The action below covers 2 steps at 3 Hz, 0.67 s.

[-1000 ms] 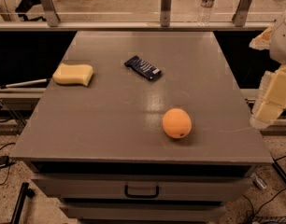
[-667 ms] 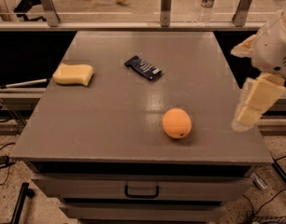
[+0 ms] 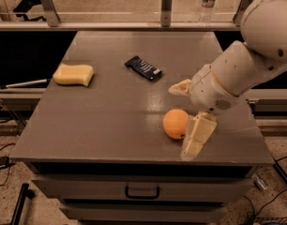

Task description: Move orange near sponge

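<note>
One orange just beside tool lower finger; tool spread wide, grasping nothing; sponge well apart.

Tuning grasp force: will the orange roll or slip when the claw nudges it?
Likely rolls: the orange is round on a flat table. Probably firm with matte skin, so little slip. The open claw is close beside it.
</note>
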{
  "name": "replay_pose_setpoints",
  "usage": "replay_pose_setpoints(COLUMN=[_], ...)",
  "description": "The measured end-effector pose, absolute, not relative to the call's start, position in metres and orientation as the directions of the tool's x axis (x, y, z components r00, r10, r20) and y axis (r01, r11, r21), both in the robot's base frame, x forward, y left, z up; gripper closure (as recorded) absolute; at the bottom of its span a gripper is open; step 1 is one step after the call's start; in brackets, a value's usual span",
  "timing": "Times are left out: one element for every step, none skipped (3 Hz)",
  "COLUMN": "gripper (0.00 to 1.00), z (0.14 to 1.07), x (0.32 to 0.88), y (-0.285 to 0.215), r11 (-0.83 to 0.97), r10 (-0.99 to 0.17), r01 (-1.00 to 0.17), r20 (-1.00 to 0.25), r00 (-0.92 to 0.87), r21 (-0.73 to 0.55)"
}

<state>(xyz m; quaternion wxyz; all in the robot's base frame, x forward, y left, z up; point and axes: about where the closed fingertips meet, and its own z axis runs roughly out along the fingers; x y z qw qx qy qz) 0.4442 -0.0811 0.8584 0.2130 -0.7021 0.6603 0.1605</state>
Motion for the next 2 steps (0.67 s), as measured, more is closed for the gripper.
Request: replay_pose_setpoints(gripper=[0.03,0.26], z=[0.8586,0.8589], x=[0.4439,0.4433], y=[-0.0805,-0.0795], r11=[-0.039,-0.041], r10=[-0.859,-0.859], r01=[-0.995,-0.995], r20=[-0.506,-0.505], r00=[0.078,0.08], r21=[-0.088,-0.088])
